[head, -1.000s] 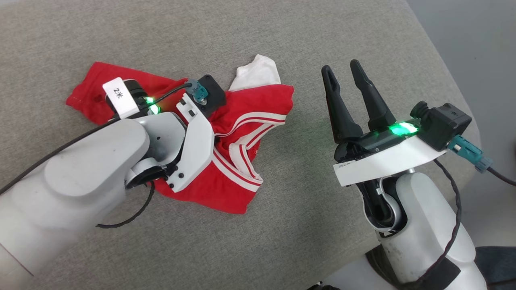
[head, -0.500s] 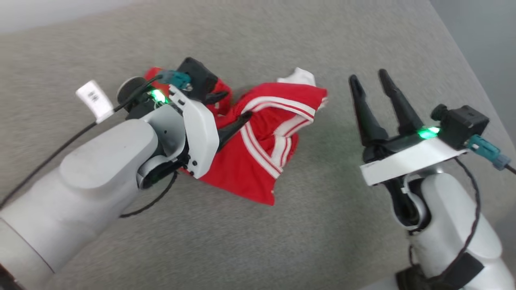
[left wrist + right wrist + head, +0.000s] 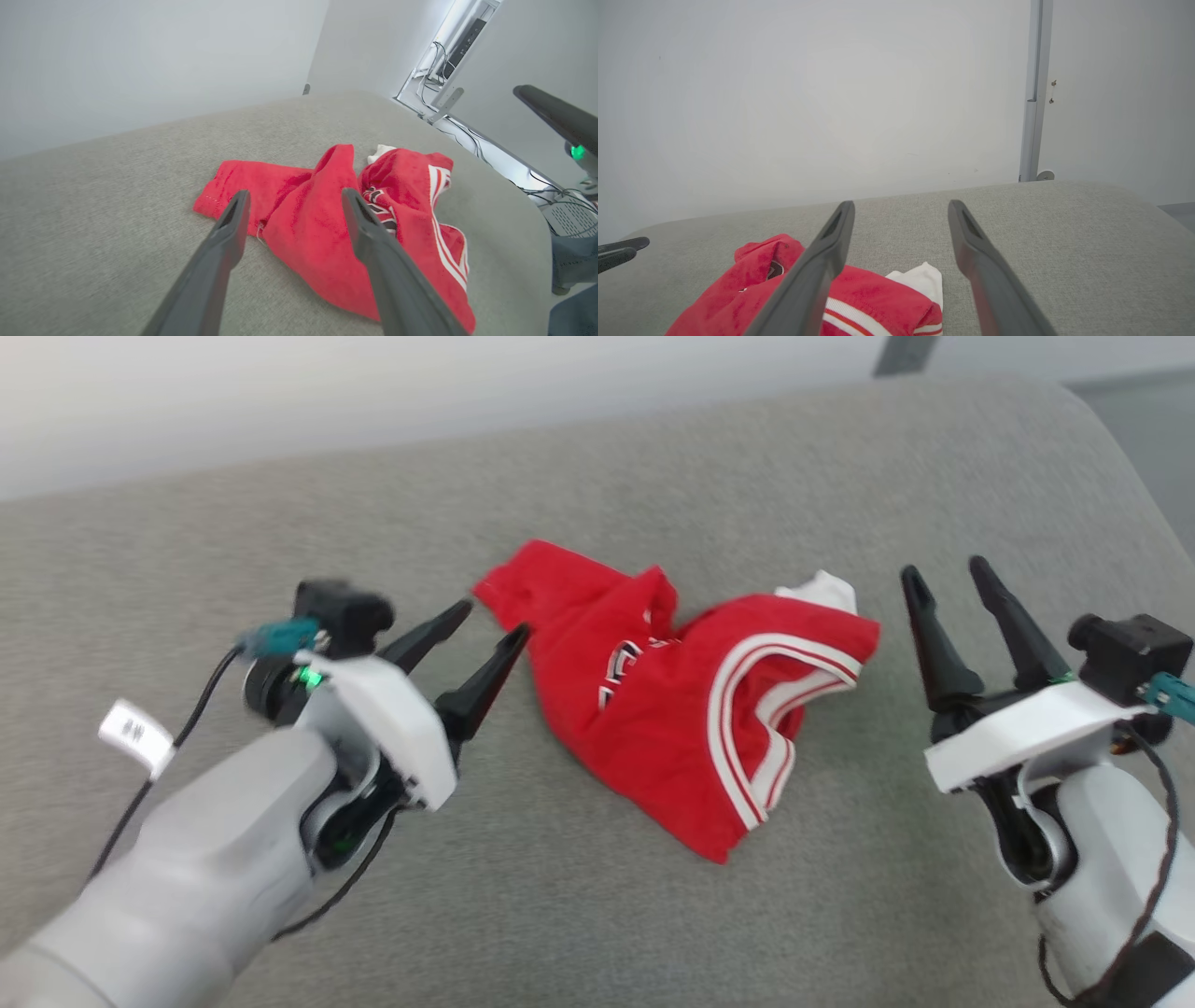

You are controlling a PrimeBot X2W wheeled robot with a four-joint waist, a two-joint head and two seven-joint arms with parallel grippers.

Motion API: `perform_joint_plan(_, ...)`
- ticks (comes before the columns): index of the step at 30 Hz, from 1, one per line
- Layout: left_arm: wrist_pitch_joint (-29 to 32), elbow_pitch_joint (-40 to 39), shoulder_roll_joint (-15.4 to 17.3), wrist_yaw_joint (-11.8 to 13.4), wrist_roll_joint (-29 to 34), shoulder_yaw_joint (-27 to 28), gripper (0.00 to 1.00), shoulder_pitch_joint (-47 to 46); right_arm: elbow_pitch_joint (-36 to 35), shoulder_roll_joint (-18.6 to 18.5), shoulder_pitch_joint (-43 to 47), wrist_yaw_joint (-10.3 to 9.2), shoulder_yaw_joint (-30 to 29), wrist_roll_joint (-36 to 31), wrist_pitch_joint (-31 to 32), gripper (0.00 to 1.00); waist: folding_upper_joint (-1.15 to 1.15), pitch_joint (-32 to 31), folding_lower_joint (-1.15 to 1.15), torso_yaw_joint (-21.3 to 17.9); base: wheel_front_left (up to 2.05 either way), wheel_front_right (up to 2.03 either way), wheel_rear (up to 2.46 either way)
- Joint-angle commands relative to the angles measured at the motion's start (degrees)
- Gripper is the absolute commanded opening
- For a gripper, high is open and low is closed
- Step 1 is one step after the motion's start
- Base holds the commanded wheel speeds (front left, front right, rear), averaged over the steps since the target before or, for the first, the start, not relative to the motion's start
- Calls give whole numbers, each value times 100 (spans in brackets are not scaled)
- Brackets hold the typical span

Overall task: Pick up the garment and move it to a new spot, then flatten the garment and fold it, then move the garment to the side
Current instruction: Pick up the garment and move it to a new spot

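Red shirt (image 3: pixel 681 709) lies crumpled in a heap near the middle of the grey fabric surface (image 3: pixel 597 915) — not flattened, not folded. Its white-and-red striped trim faces the right side. A white sleeve (image 3: pixel 822 590) pokes out at the far right corner, and a bit of dark lettering shows in a crease. Robot's left gripper (image 3: pixel 492 621): fingers spread apart, nothing between them, tips just beside the shirt's left edge; cannot tell whether they touch the cloth. Robot's right gripper (image 3: pixel 945 569): fingers spread apart, empty, near the shirt's right side but clear of it — pointing toward the pale wall (image 3: pixel 784 93).
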Motion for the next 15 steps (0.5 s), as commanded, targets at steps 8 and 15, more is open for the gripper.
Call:
perform_joint_plan(8,-88,225,10,92,523,1602,100,1259,189,-262,347,-2,-192,58,-26,100,0,-532,0,511,0,0,0)
perform_joint_plan(15,-91,-140,-253,269,1653,3598,100,2818,157,-350,808,-2,-576,6,-26,100,0,-753,0,688,0,0,0)
